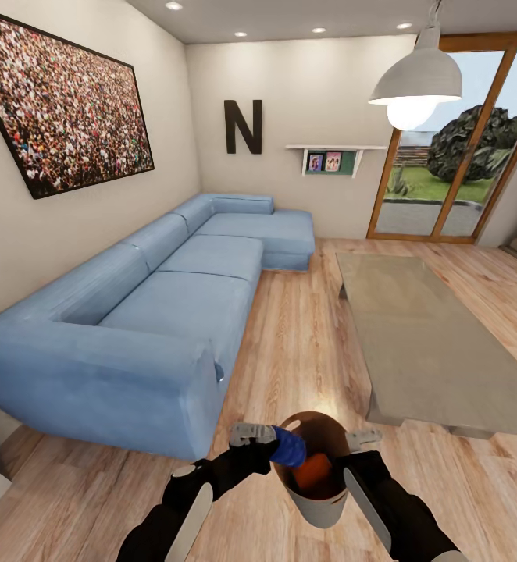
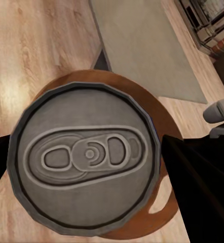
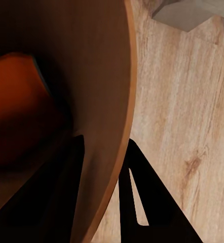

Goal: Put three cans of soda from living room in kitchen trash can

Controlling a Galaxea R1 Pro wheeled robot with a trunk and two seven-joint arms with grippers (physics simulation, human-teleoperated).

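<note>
One orange can [image 1: 315, 471] is seen lying inside the trash can [image 1: 321, 507], carried at 6 o'clock in the head view. The right fingers [image 3: 104, 202] are clamped on its rim; the left fingers [image 1: 252, 435] are clamped on a blue-sided can [image 1: 290, 448] over the opening. Judged step: dropping it in. A release is called for next. The can's silver top [image 2: 84, 159] is shown by the left wrist view.
</note>
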